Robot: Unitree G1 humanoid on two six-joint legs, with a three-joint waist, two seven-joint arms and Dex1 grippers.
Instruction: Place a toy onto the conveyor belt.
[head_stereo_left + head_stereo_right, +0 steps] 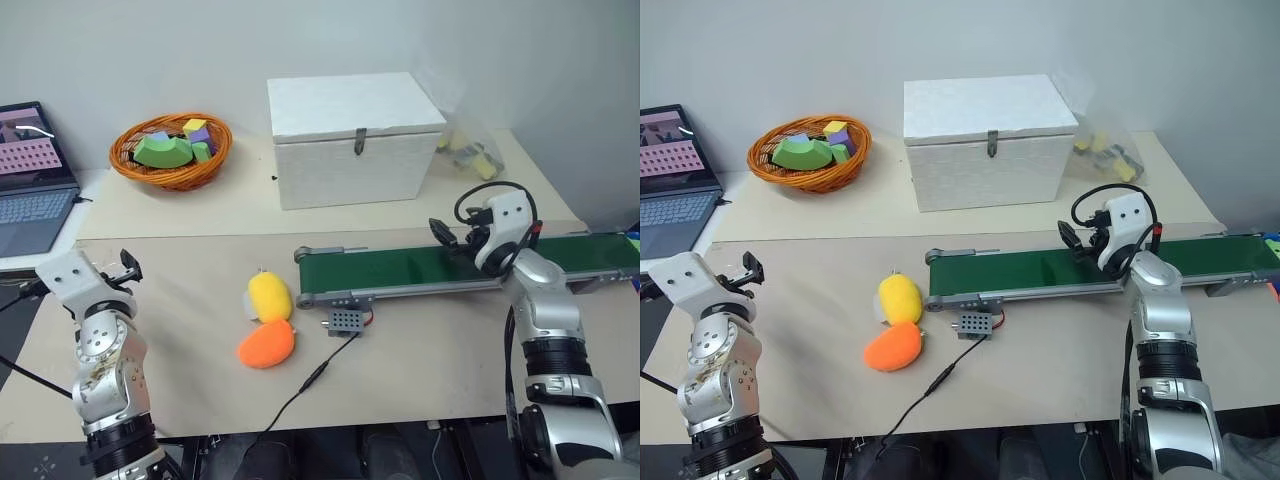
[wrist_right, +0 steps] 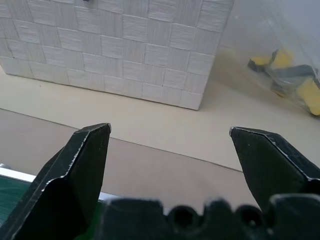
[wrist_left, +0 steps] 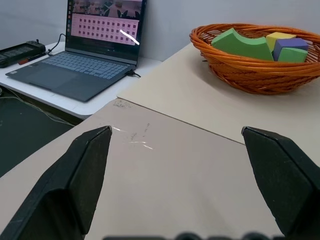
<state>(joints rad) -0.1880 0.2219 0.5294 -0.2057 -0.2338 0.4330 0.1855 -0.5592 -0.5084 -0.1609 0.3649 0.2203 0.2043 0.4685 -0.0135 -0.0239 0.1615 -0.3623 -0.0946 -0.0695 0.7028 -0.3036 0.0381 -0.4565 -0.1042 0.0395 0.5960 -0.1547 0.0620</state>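
Cable (image 1: 300,392) trails near toy (image 1: 266,344), yellow plush (image 1: 269,297) touching.

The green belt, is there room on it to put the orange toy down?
Yes. The conveyor belt is bare from its left roller to the right gripper hovering over it. It's crowded just off that left end: the toy, yellow plush and grey box lie close together.

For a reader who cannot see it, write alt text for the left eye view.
An orange toy lies on a beige table against a yellow toy, near the end of a green conveyor belt. Behind stand a white box, a basket and a laptop.
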